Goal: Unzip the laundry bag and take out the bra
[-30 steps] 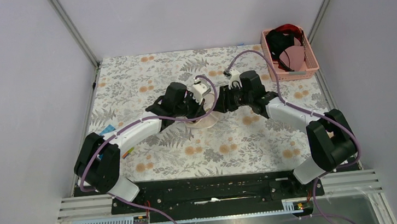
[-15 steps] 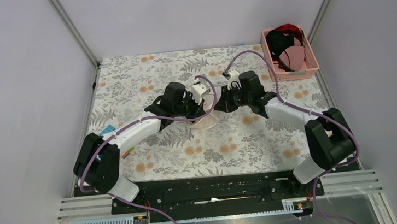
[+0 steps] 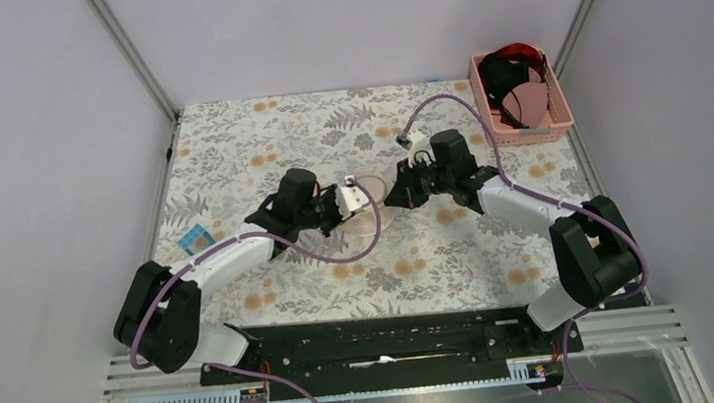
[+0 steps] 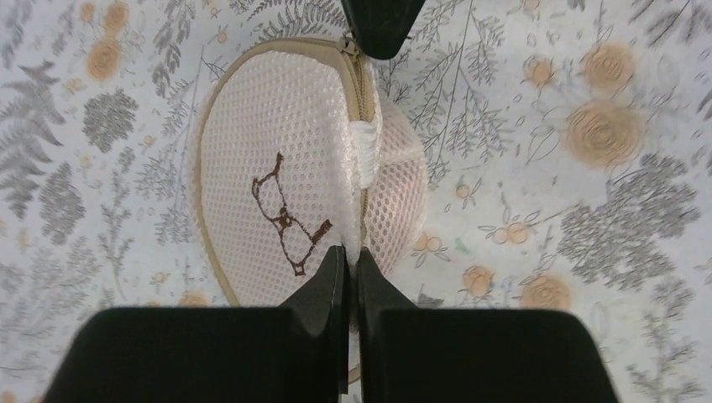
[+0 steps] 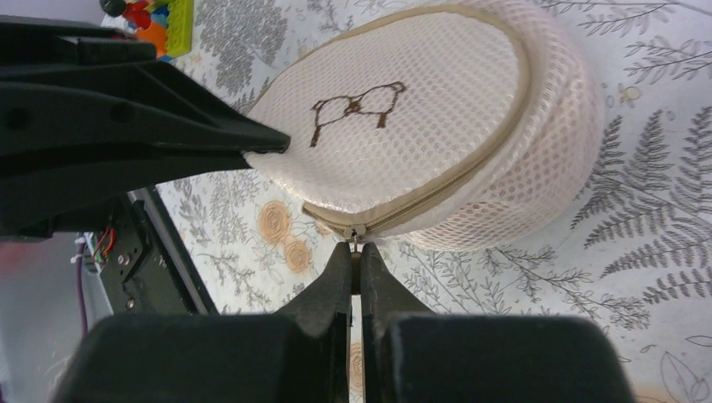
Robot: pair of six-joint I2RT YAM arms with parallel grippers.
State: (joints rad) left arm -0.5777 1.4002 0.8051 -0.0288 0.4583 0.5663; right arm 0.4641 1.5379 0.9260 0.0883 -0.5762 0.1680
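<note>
Left gripper (image 4: 351,262): fingers pinched together on the rim of the laundry bag (image 4: 277,168), just past the end of its dark line drawing (image 4: 285,214). Right gripper (image 5: 354,256): clamped on the zip pull (image 5: 353,241) at the opposite rim. Bag sits between the two, around bench (image 3: 258,142) centre, drawn face tilted. Zip beside the pull looks closed. Pink basket (image 3: 562,115) holding black and red garments (image 3: 504,74) is in the far right corner, well apart.
</note>
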